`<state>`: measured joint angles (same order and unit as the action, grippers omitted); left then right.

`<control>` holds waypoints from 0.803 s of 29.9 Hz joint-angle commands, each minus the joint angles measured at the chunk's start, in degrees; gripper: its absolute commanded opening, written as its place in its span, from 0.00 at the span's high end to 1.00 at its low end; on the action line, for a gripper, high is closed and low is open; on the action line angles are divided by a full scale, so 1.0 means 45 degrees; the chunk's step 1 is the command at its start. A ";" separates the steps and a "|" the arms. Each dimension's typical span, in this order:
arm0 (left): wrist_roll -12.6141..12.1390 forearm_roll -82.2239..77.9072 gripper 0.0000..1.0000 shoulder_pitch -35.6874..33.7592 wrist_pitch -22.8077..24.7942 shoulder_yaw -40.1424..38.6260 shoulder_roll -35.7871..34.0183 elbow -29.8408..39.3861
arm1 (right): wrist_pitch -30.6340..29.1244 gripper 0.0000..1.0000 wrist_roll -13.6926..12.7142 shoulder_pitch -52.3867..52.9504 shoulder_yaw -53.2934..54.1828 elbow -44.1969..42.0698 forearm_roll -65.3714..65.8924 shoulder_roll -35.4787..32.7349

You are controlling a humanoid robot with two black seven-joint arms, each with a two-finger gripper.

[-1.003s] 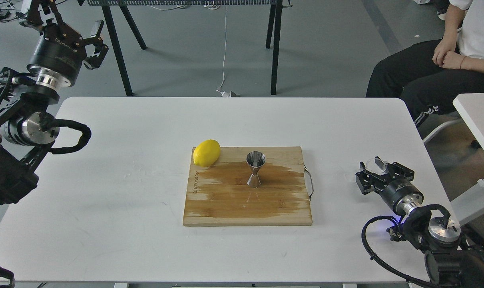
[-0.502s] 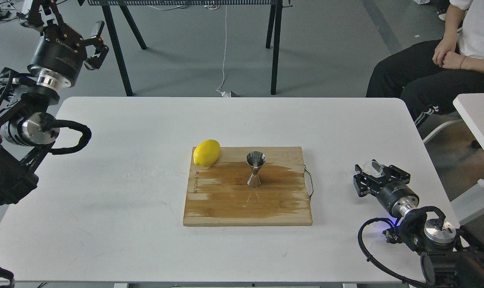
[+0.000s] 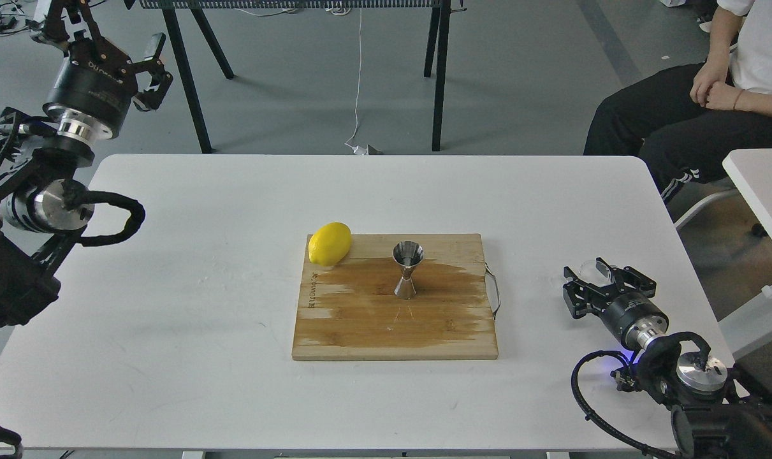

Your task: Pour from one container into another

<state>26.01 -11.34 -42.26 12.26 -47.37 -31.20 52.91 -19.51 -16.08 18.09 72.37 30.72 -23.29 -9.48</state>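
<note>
The tiny clear cup (image 3: 595, 269) sits between the fingers of my right gripper (image 3: 601, 275), low over the white table near its right edge; the gripper is opening around it. The steel jigger (image 3: 407, 270) stands upright in the middle of the wooden cutting board (image 3: 360, 331), well to the left of that gripper. The board shows a wide dark wet patch around the jigger. My left gripper (image 3: 155, 67) is raised beyond the table's far left corner, open and holding nothing.
A yellow lemon (image 3: 329, 243) lies on the board's far left corner. A metal handle (image 3: 493, 290) sticks out of the board's right side. A seated person (image 3: 698, 108) is at the far right, beside a second white table (image 3: 762, 185).
My right gripper has sunk slightly toward the table and shifted a little left with the clear cup. The left arm, jigger and lemon have stayed put.
</note>
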 commanded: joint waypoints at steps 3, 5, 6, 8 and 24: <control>-0.0019 0.0000 0.00 -0.0139 0.0010 0.0000 -0.0020 0.0001 | -0.0371 0.02 -0.0040 -0.0054 -0.0009 0.0243 0.0001 -0.0061; -0.0019 0.0039 0.00 -0.0178 0.0010 0.0000 -0.0020 0.0001 | -0.0935 0.02 -0.0059 -0.0035 -0.0009 0.0282 0.0001 -0.0119; -0.0019 0.0001 0.00 -0.0178 0.0010 0.0000 -0.0020 0.0001 | -0.1267 0.02 -0.0059 -0.0035 -0.0028 0.0301 0.0020 -0.0158; -0.0019 0.0000 0.00 -0.0178 0.0010 0.0000 -0.0020 0.0001 | -0.1887 0.01 -0.0020 0.0023 -0.0106 0.0360 0.0059 -0.0158; 0.0079 0.0059 0.00 0.0250 0.0107 -0.0039 0.0078 0.0001 | -0.1887 0.00 0.2105 0.4026 -0.0653 0.0145 0.0196 -0.1135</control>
<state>26.09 -11.28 -42.10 12.53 -47.37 -31.00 52.91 -28.00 -11.27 32.55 69.49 31.49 -22.50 -14.42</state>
